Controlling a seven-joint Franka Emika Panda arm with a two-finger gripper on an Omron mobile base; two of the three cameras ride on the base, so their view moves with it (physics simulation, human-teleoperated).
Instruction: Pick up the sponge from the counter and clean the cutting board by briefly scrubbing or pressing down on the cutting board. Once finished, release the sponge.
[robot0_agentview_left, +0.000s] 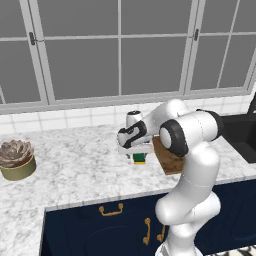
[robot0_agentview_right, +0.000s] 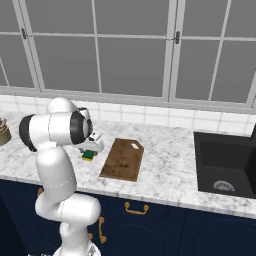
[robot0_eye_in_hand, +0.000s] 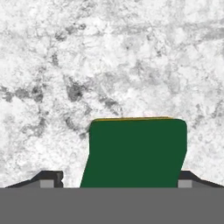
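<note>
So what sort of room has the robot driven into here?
A simulated home kitchen, it seems: a white-and-grey marbled stone counter over dark navy cabinets with gold handles, a black sink basin set into it, and a flat brown wooden cutting board.

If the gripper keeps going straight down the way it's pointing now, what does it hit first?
Most likely the sponge: its green top sits between the two fingertips in the hand view, with the gripper right above it. The marbled counter lies underneath. Whether the pads already touch it is unclear.
</note>
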